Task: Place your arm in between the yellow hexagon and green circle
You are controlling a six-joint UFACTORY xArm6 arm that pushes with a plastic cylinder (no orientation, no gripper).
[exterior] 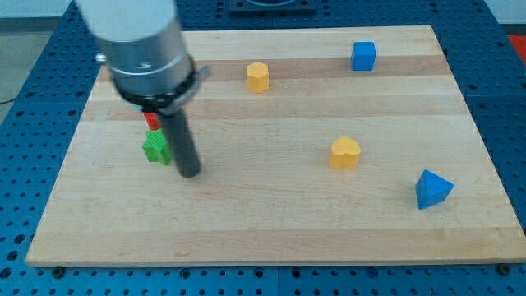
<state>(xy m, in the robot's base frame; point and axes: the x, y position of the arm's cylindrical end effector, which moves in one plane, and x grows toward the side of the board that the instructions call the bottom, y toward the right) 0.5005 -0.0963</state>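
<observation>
Our end effector is a straight dark rod with no jaws to open or close; it grips nothing. Its lower end, my tip [190,172], rests on the table [271,222] in the view's left half. The tip sits just to the view's right of a green block [154,149], whose outline looks jagged rather than round; we cannot confirm its shape. Rod and green block appear to touch or nearly touch along the block's right side.

Just above the green block, a small red block [151,120] shows partly, the rest hidden behind the rod's mount.

The yellow hexagon [258,76] stands near the view's top, right of the tip and well apart from it. It is a short prism, pale yellow, with a flat faceted top.

We see the rod leaning slightly, its upper end toward the view's left, rising into a grey cylindrical arm housing [138,41] that fills the upper left corner.

Further out lie an orange-yellow heart-like block [345,153], a blue cube [363,56] and a blue triangular block [431,190].
</observation>
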